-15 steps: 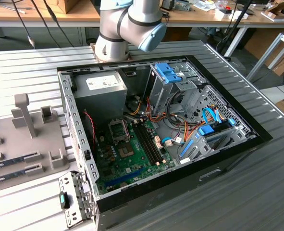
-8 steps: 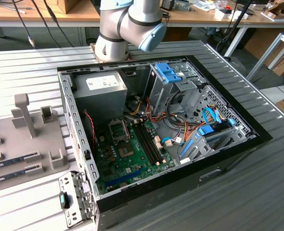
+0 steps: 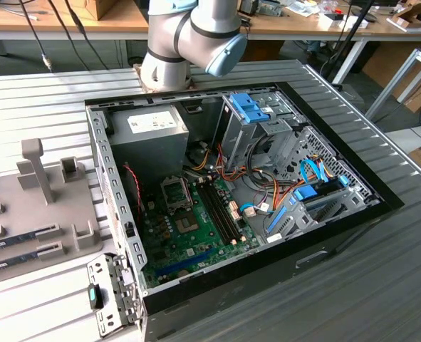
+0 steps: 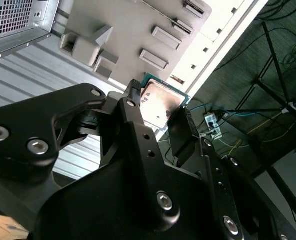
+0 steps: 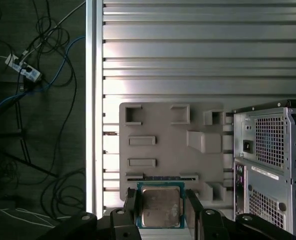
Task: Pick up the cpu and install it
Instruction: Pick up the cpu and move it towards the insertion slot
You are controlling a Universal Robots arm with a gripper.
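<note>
While an open desktop computer case [image 3: 100, 164] lies on its side on a ribbed metal table [image 3: 39, 100], the black gripper [image 5: 160, 207] grips the cpu [image 5: 160, 200], shown in both wrist views. Its two fingers [image 5: 131, 202] press against opposite edges of the small square chip, whose silver-grey metal top faces the camera and whose green circuit-board edge shows around it. In the second wrist view the gripper [image 4: 158, 105] holds the cpu [image 4: 160, 97] the same way, with one dark finger [image 4: 180, 125] against the chip's side. In the first wrist view the chip appears in front of one edge of a grey fixture tray [image 5: 163, 130], which has several rectangular recesses and raised blocks; whether the chip touches the tray cannot be told. The back of the computer case [image 5: 268, 150] stands just beside this tray. In the exterior view, the tray [image 3: 25, 235] sits at the exterior view's left of the case, and the robot arm [image 3: 189, 35] rises behind the case. Inside the case are a green motherboard [image 3: 189, 242], a silvery metal square socket frame [image 3: 176, 191], a grey power supply [image 3: 149, 132] and bundles of coloured wires [image 3: 260, 192].
</note>
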